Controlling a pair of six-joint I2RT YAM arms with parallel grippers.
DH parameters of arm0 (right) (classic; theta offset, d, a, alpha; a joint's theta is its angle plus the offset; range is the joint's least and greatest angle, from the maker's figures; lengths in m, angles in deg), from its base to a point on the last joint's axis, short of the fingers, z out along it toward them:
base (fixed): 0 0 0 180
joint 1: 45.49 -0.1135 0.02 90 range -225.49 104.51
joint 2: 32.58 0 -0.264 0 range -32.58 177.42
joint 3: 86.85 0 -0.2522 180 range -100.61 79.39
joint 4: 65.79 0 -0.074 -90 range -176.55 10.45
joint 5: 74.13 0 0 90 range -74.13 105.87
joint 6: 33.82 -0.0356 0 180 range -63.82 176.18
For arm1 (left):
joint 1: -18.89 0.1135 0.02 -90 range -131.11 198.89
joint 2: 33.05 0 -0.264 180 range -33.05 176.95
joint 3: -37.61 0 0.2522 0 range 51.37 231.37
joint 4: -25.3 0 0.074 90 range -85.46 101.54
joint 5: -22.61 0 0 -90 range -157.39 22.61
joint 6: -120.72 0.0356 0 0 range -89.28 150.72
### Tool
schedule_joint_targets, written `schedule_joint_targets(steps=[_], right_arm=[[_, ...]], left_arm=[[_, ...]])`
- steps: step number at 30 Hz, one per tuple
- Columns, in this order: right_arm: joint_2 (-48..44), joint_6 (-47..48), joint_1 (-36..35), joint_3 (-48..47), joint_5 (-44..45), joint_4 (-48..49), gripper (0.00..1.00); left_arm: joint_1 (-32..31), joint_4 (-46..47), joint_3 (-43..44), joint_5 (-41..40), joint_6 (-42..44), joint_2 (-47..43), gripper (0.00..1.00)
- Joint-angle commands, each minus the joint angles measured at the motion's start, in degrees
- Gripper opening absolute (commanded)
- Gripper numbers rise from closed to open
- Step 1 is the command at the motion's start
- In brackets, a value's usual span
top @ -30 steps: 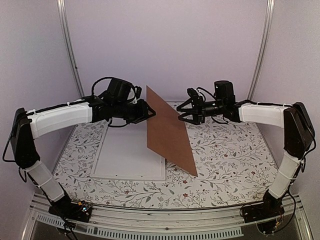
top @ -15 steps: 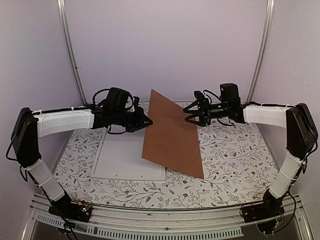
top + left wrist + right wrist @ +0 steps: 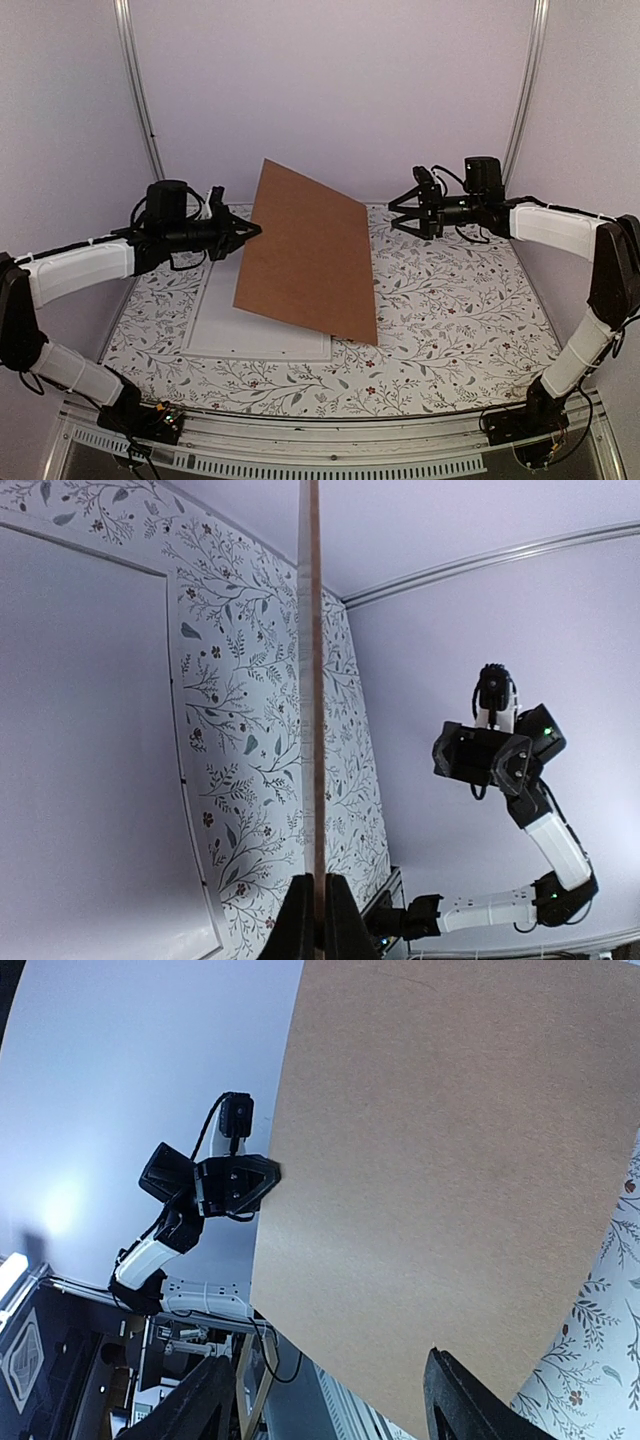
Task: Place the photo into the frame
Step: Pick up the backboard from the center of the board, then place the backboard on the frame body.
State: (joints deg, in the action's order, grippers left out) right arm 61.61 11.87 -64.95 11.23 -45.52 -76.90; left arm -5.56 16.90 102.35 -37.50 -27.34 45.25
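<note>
1. Your left gripper (image 3: 243,231) comes at the backing board (image 3: 310,250) from its left side. It is clamped on the board's left edge, about halfway up.
2. In your left wrist view you see the board edge-on (image 3: 314,680). It shows as a thin brown line running up from between the two fingers (image 3: 297,920), which press one on each face.
3. The frame (image 3: 215,335) lies flat on the flowered table cover (image 3: 450,300), below the board and to its left. The frame's right part is hidden behind the board. Its surface reads plain white from above, so you cannot tell whether the photo lies in it. The photo's printed face shows in no view.
4. The board itself is raised and tilted, its plain brown face turned up toward the top camera. Its upper edge leans toward the back wall and its lower edge hangs over the frame's right half. You cannot tell whether the lower right corner touches the table cover.
5. Your right gripper (image 3: 400,213) sits to the right of the board's upper right corner, near it but clearly apart. Its fingers are spread wide and hold nothing.
6. In your right wrist view the board (image 3: 450,1160) fills most of the picture beyond the spread fingers (image 3: 465,1405). The left gripper (image 3: 268,1175) shows against the board's far edge.
</note>
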Motion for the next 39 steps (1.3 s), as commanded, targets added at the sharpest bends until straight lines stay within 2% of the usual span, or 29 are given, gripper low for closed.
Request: schedule_joint_targets(steps=[1, 8, 14, 28, 39], right_arm=[[-1.4, 2.2, 0.2, 1.4, 1.0, -2.0, 0.68], [-0.2, 2.7, 0.2, 1.7, 1.0, -2.0, 0.68], [0.6, 3.2, 0.2, 2.4, 1.2, -1.6, 0.68], [1.3, 3.6, 0.2, 3.0, 1.1, -1.3, 0.68], [1.6, 3.7, 0.2, 3.7, 1.3, -1.2, 0.68]], left_arm=[[5.7, 1.8, -1.8, 8.7, 1.7, -7.8, 0.0], [18.3, -13.6, -2.7, 15.7, 10.7, -15.7, 0.0], [24.4, -19.8, -2.7, 20.6, 16.4, -16.3, 0.0], [30.0, -14.5, -5.0, 27.0, 18.0, -10.2, 0.0], [30.3, -9.4, -5.5, 28.7, 16.5, -4.3, 0.0]])
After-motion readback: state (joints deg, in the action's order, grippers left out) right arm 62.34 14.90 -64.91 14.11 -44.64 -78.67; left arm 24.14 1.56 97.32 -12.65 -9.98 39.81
